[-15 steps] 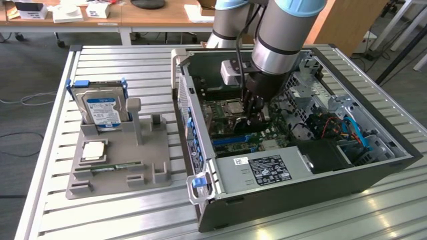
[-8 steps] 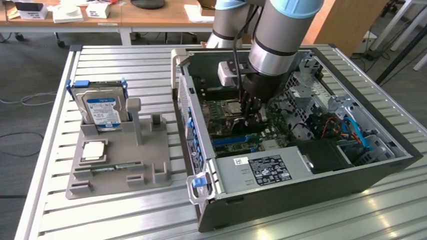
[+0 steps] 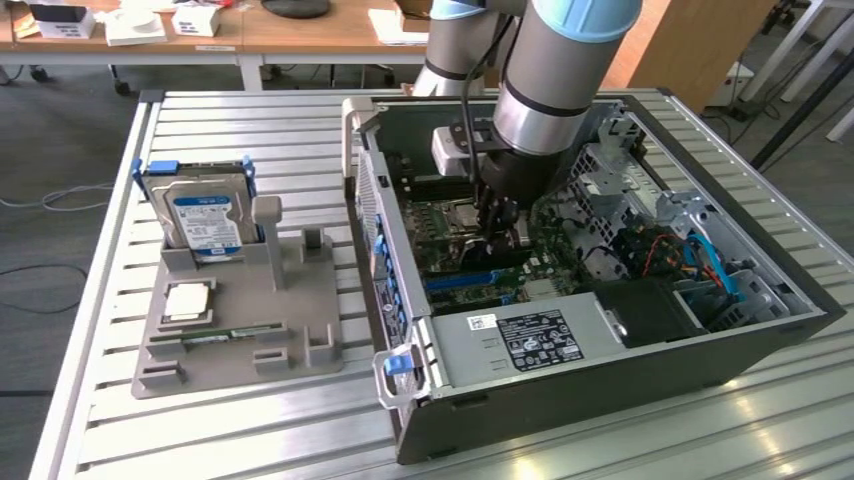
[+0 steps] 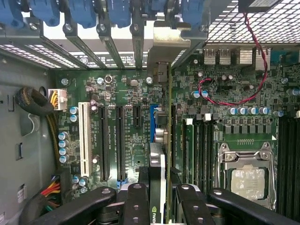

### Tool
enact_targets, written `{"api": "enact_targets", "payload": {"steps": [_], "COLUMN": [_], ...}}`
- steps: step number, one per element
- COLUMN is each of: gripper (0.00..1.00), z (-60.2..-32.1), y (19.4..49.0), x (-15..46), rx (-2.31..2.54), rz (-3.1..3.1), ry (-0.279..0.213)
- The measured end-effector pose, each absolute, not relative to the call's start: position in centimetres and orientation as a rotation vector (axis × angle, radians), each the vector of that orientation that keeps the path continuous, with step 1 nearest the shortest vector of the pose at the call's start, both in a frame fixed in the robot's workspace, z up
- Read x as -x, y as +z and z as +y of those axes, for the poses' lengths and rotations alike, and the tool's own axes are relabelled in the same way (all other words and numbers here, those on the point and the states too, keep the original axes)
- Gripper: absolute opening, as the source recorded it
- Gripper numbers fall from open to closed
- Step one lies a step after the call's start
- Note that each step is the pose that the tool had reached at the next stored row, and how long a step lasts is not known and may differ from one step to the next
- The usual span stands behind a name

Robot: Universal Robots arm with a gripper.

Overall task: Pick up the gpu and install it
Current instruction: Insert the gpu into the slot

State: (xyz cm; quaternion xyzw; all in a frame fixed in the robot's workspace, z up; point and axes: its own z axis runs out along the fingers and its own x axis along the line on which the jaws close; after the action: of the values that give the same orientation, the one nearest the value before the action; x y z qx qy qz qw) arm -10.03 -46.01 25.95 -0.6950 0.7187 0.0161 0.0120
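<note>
The gripper (image 3: 499,232) is clenching the gpu (image 4: 158,164) edge-on over the motherboard (image 4: 126,131); the hard drive (image 3: 207,215) is standing at the case's (image 3: 601,390) nine o'clock in the exterior view.

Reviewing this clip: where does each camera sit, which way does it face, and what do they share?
Exterior view: above and off the arm, looking down on the open computer case on a slatted table; the arm reaches inside.
Wrist view: on the wrist, facing the motherboard; the gripper grips the gpu edge-on.
Shared: the motherboard and the gripper.
</note>
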Motion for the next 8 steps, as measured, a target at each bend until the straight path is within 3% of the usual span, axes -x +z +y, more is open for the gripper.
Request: {"api": "enact_targets", "payload": {"steps": [8], "gripper": [0.27], "z": [-46.2], "y": [25.94], "x": [10.03], "rx": [2.167], "rz": [2.241], "ry": [0.05]}}
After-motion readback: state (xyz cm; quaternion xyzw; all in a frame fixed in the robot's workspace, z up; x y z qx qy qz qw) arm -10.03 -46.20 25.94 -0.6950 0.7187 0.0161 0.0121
